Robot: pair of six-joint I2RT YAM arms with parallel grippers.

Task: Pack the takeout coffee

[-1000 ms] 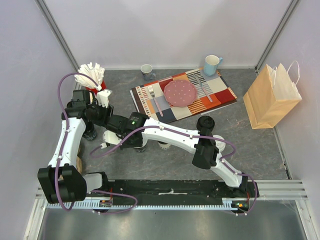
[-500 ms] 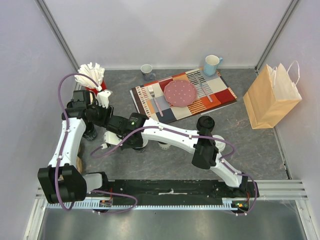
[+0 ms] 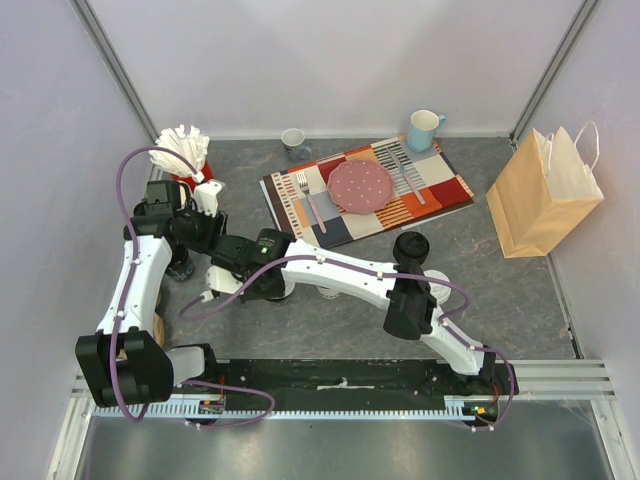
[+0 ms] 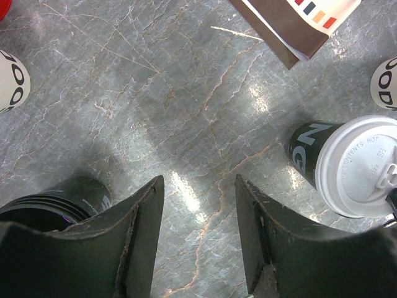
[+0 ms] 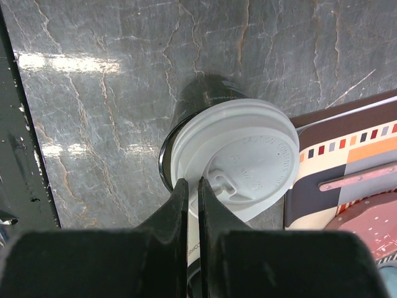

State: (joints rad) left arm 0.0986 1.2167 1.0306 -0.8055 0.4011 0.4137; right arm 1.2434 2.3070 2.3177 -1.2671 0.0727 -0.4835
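The black cup with a white sip lid [image 5: 232,155] stands on the grey marble table near the placemat's corner. My right gripper [image 5: 193,181] is shut on the near rim of that lid, which sits skewed over the cup's black rim. In the left wrist view the same black cup [image 4: 347,164] is at the right. My left gripper [image 4: 198,181] hangs open over bare table beside it, with nothing between its fingers. A stack of black lids [image 3: 411,245] stands further right, by the right arm's elbow.
A brown paper bag [image 3: 545,195] stands open at the far right. A striped placemat [image 3: 440,190] holds a pink plate [image 3: 361,185] and cutlery, with two mugs [image 3: 425,128] behind it. Stacked black cups [image 4: 49,208], white printed cups [image 4: 12,81] and a red napkin holder [image 3: 185,150] crowd the left.
The right arm's wrist and gripper have stayed in place with the lid in the jaws. The left arm has stayed put.
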